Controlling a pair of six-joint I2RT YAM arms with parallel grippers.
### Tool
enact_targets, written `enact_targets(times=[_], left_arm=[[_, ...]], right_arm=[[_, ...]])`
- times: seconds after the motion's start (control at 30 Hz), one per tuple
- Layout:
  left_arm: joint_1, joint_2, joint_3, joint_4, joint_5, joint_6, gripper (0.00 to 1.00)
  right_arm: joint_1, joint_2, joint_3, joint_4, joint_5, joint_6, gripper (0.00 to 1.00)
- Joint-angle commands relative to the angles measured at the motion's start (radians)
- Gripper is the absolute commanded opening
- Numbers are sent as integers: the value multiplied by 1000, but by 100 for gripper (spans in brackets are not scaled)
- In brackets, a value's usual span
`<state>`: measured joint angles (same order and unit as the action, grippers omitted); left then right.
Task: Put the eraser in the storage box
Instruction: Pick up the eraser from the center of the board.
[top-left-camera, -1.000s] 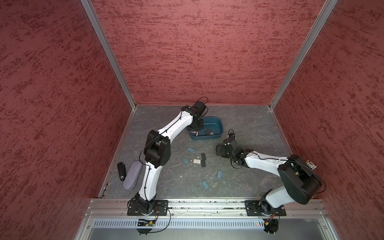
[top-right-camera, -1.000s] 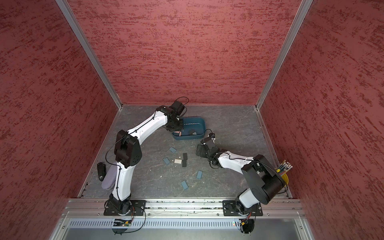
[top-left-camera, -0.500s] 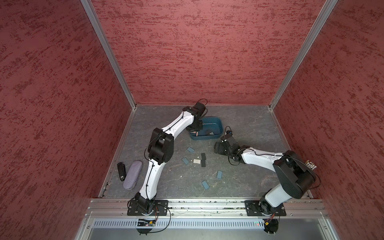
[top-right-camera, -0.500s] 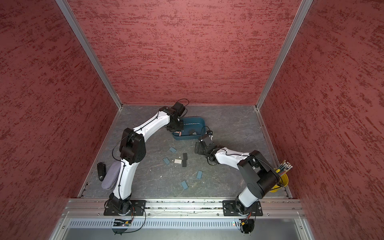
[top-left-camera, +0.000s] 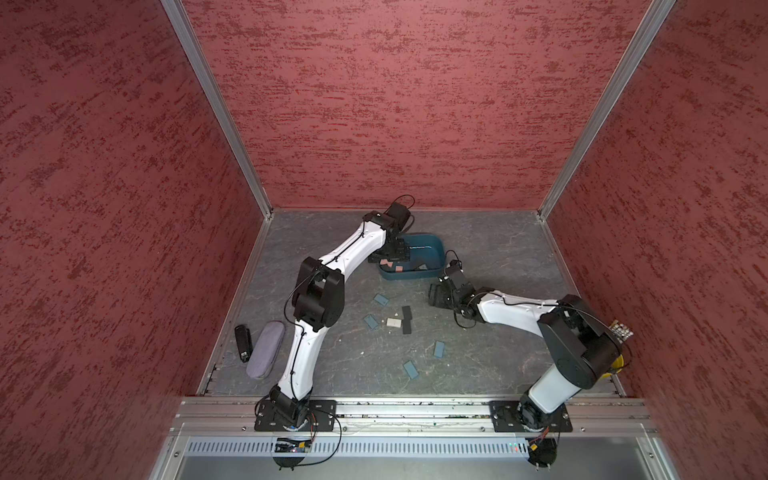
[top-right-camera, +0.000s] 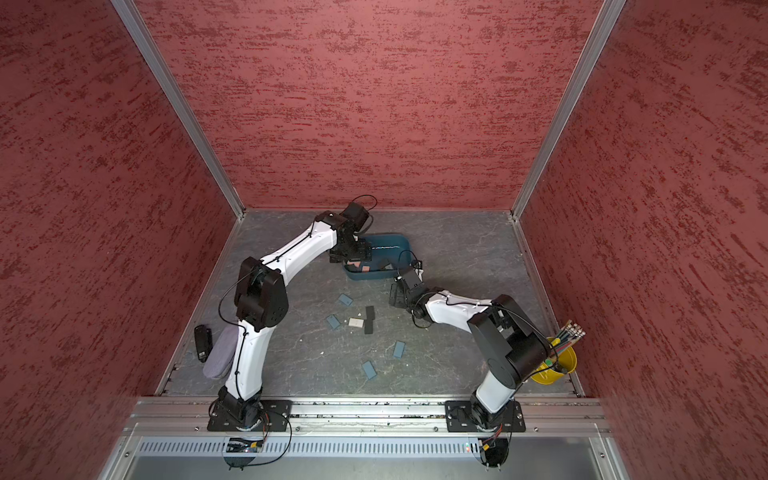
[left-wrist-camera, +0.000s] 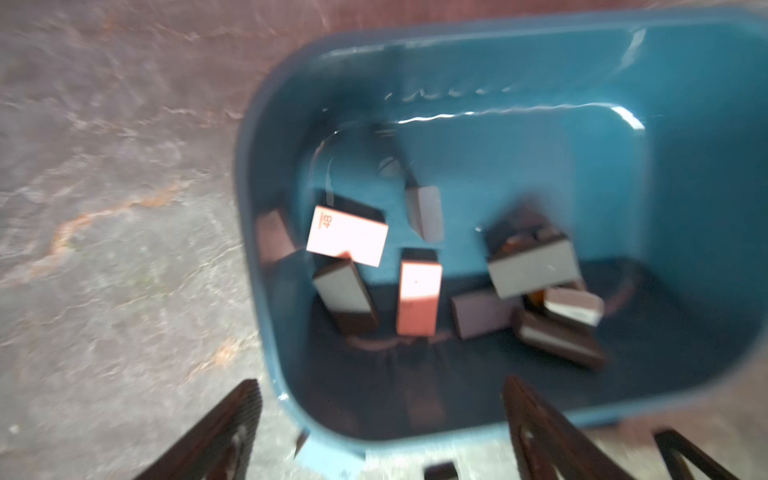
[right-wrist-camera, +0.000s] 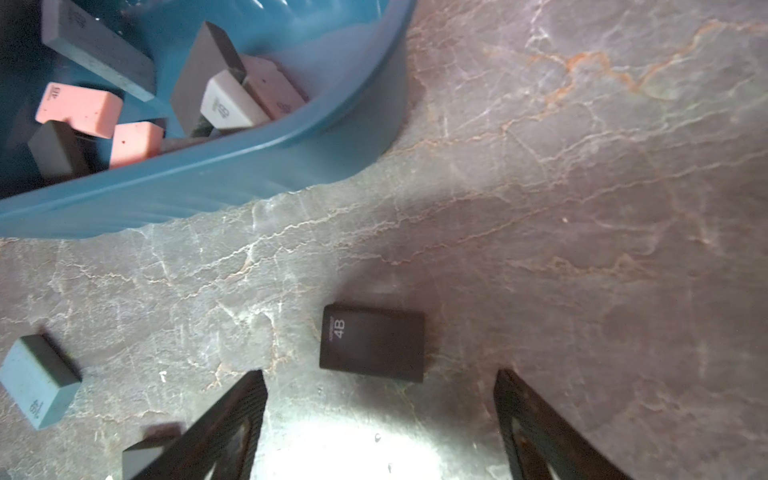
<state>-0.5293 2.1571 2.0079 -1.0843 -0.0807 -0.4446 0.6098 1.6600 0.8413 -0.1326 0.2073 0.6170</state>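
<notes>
— Over the storage box, the left gripper hangs with jaws spread wide and empty; erasers lie in the tub beneath it
— And the right gripper?
— Wide open too, holding nothing, low over the black eraser, which lies flat on the table near the box, outside it
— How to take it well?
— I'd ease forward until the jaws straddle it, settle level, then close squarely; a skewed pinch could flip it
</notes>
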Motion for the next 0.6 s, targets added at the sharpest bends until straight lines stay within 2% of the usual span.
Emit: enact_targets(times=[0.0,0.27,0.57], left_arm=[[-14,-112,-37,-5,-16,-14,96],[-20,-274,-230,63,-34,-35,99],[-18,-310,-283,87,-20,-52,100]], right_arm=[[8,20,36,-27,42,1,84],[9,48,51,-50,67,22,74],[21,51,97,-109,83,48,66]])
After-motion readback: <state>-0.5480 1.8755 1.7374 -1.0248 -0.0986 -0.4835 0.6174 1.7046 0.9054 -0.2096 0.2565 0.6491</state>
